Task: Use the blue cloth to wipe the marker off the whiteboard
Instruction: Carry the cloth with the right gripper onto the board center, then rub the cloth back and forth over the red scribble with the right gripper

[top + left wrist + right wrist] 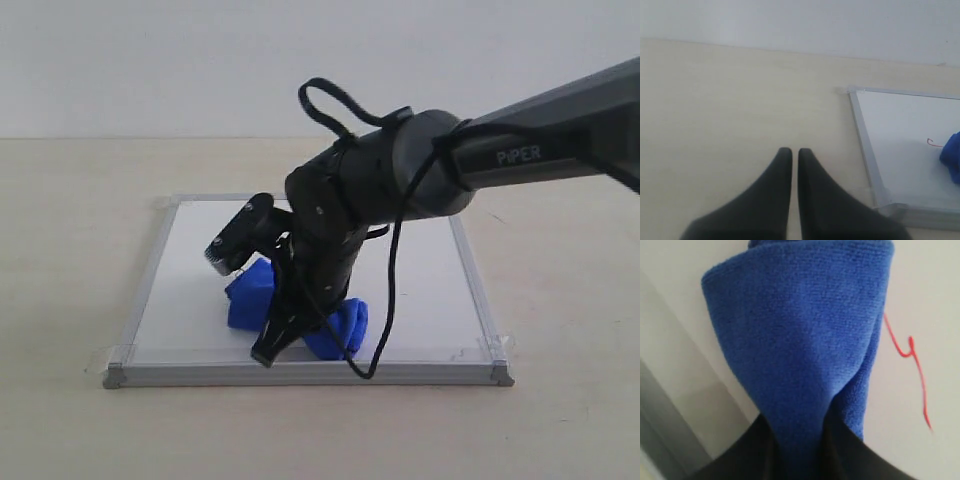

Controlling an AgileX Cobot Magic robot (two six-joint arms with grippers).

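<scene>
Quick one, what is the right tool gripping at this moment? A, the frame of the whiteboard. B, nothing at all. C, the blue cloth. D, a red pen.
C: in the right wrist view the blue cloth is pinched in the right tool, hanging over the whiteboard beside the red marker line.

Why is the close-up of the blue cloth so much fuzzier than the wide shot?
Right wrist view: the blue cloth sits close to the lens, so it and the marker look soft. Exterior view: even light, the whiteboard crisp. Left wrist view: the left tool is a dark, featureless shape.
</scene>
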